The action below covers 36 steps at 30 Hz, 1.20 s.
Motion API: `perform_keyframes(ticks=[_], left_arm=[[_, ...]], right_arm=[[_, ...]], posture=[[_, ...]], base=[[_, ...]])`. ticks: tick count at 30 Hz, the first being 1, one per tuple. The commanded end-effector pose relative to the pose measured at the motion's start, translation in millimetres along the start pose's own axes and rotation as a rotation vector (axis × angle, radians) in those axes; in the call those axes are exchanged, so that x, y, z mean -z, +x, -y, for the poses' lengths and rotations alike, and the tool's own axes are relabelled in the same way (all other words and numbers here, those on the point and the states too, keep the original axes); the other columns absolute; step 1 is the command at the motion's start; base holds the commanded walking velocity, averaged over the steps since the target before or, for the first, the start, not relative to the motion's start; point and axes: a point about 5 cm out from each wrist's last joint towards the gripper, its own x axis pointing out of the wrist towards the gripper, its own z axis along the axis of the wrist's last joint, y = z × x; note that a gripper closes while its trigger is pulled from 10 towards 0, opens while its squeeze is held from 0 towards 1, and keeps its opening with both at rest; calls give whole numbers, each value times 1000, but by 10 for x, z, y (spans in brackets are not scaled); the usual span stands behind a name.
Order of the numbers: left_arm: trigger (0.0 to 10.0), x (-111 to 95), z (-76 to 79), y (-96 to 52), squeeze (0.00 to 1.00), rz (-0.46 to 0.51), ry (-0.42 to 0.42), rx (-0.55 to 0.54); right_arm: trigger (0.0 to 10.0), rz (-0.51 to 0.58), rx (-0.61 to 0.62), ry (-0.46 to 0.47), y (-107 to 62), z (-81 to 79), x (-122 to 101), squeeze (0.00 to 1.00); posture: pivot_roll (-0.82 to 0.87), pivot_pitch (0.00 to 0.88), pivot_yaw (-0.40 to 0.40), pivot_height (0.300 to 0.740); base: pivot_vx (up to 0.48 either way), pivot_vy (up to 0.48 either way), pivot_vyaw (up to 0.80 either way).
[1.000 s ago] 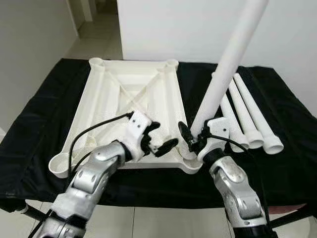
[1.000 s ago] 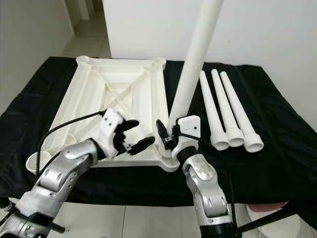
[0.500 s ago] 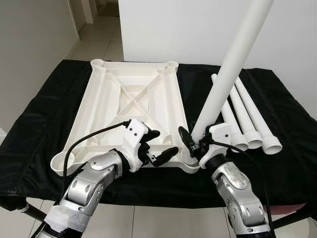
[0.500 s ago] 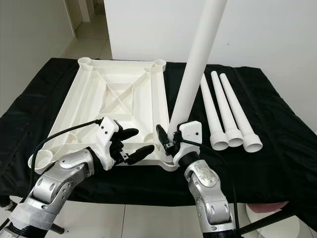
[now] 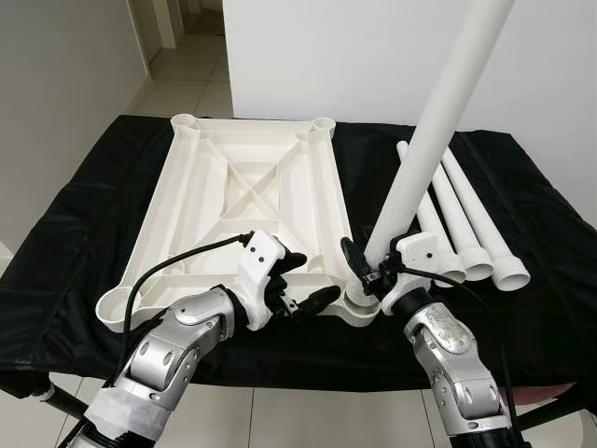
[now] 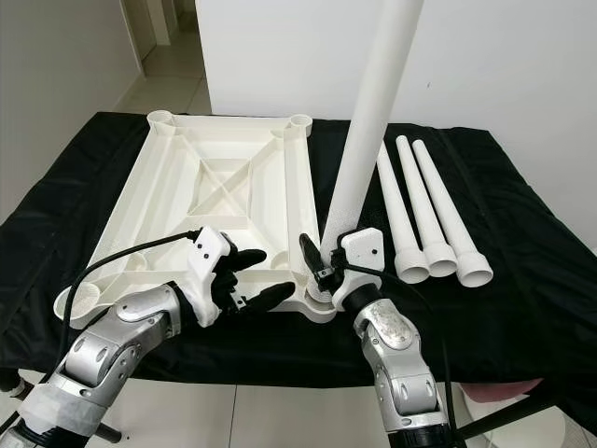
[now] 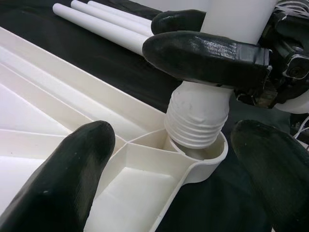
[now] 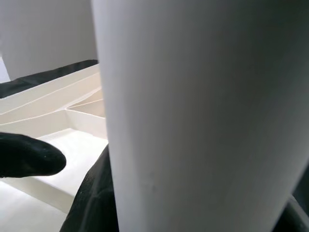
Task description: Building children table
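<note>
The white tabletop [image 5: 252,201] lies underside up on the black-covered worktop [image 5: 84,233]. The right hand [image 5: 364,271] is clamped on a table leg [image 5: 434,140], held near upright, its threaded end at the mouth of the near right corner socket [image 7: 205,154]. The left hand [image 5: 303,285], fingers apart, hovers beside that socket. Three spare legs [image 5: 471,219] lie well right.

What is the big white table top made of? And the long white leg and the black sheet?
Table top: likely molded plastic, with thin ribs and a smooth, slightly glossy look. Leg in the right claw: seemingly the same plastic, with a threaded end. Black sheet: soft fabric; it wrinkles and drapes.
</note>
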Motion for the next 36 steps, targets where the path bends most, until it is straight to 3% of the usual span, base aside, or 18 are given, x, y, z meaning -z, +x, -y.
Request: perform_keyframes(ticks=[1, 12, 22, 27, 36], left_arm=[[10000, -3, 44, 3, 0, -16, 2, 135], [10000, -28, 9, -20, 0, -11, -10, 129], [10000, -24, 24, -47, 0, -17, -13, 136], [10000, -26, 33, -56, 0, -15, -18, 138], [10000, -37, 51, -86, 0, -17, -26, 140]], right_arm=[[10000, -93, -37, -7, -98, -14, 212, 0], [10000, -72, -142, -53, -204, -64, 294, 0], [10000, -64, -199, -118, -234, -15, 330, 0], [10000, -79, -200, -114, -225, 20, 370, 0], [10000, -147, -90, -4, -147, 105, 475, 0]], posture=[[9, 71, 35, 740], [8, 79, 43, 740], [12, 90, 49, 740], [14, 94, 51, 740], [28, 103, 56, 740]], base=[[0, 0, 0], [0, 0, 0], [0, 0, 0], [0, 0, 0], [0, 0, 0]])
